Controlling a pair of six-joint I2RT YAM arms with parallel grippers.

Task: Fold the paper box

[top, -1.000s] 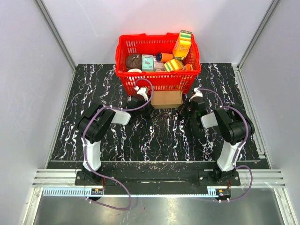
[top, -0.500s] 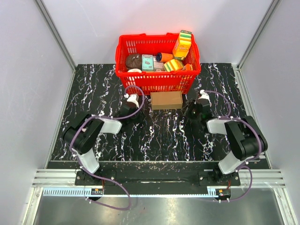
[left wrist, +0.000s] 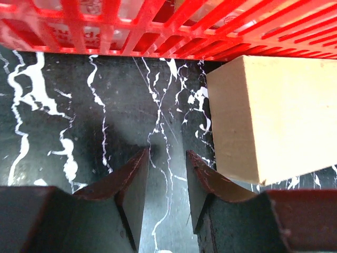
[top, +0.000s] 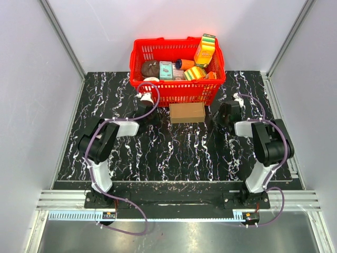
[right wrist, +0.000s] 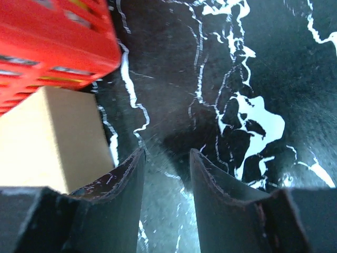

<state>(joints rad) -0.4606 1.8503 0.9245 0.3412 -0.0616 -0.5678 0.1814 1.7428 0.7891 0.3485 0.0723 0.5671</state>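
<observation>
Paper box: already a closed, slim carton lying flat on the table, mid-table, between the two grippers and right in front of the basket.

Near to far:
- Both arms reach forward from their bases and flank the box, one on each side.
- Left gripper: jaws apart, only bare table in the gap. Holds nothing. The box's left end is just to its right, not touching the fingers.
- Right gripper: same, jaws apart and empty. The box's right end is just to its left, clear of the fingers.
- Box: both end faces look flat and shut in the wrist views. No loose flap showing, though the right wrist view is blurred.
- Red basket of groceries sits directly behind the box. The box's back edge is at the basket wall; can't tell whether it's touching or just off it.

Step, my read: folding is done, or as good as. This is repositioning to move the box, with neither gripper on the box.

Next move calls for: bringing both grippers back in to the box ends and sliding the box away from the basket, without clipping a corner or pushing the box into the basket. If an end flap springs open, one gripper has to press it shut while the other braces the opposite end.
</observation>
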